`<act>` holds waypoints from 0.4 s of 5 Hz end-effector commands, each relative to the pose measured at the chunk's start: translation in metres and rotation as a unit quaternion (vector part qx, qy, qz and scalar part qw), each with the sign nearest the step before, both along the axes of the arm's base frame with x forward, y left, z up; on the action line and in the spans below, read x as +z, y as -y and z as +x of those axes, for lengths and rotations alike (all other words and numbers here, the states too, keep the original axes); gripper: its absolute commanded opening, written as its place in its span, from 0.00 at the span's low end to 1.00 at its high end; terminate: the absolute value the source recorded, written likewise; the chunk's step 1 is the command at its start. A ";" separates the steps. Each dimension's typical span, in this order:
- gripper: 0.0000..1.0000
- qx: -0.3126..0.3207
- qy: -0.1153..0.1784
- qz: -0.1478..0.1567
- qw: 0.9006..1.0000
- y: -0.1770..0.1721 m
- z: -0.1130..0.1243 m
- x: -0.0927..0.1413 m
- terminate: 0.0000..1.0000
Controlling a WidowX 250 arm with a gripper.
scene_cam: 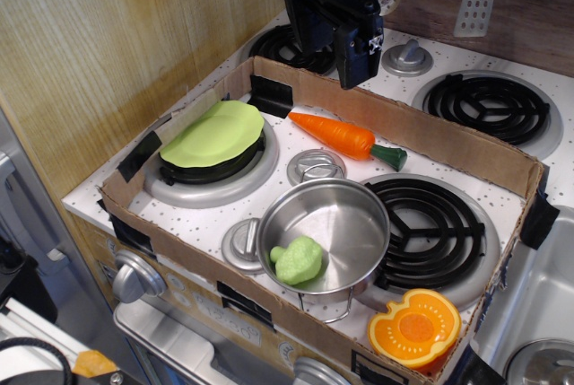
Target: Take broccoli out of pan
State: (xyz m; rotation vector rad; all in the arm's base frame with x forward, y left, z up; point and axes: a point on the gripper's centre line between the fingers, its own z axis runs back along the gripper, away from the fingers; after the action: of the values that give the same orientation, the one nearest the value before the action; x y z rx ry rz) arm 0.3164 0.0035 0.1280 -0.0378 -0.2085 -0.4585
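The pale lime-green broccoli (299, 261) lies inside the shiny steel pan (345, 214), against its front-left wall. The pan stands on the toy stove at the front, between the two front burners, with its wire handle pointing toward the front edge. My gripper (352, 62) hangs high at the back of the stove, above the cardboard wall and well away from the pan. Its dark fingers point down and hold nothing; whether they are open or shut does not show.
A cardboard wall (430, 134) rings the front stove area. A flat green plate (215, 134) covers the left burner. An orange carrot (339, 137) lies at the back. An orange half-fruit (415, 327) sits at the front right. A spatula (474, 10) hangs on the back wall.
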 end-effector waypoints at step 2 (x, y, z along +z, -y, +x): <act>1.00 0.019 -0.001 0.017 1.000 0.003 -0.011 0.006 0.00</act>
State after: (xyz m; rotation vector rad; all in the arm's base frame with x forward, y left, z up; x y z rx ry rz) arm 0.3010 -0.0004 0.1165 -0.0147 -0.1404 -0.4149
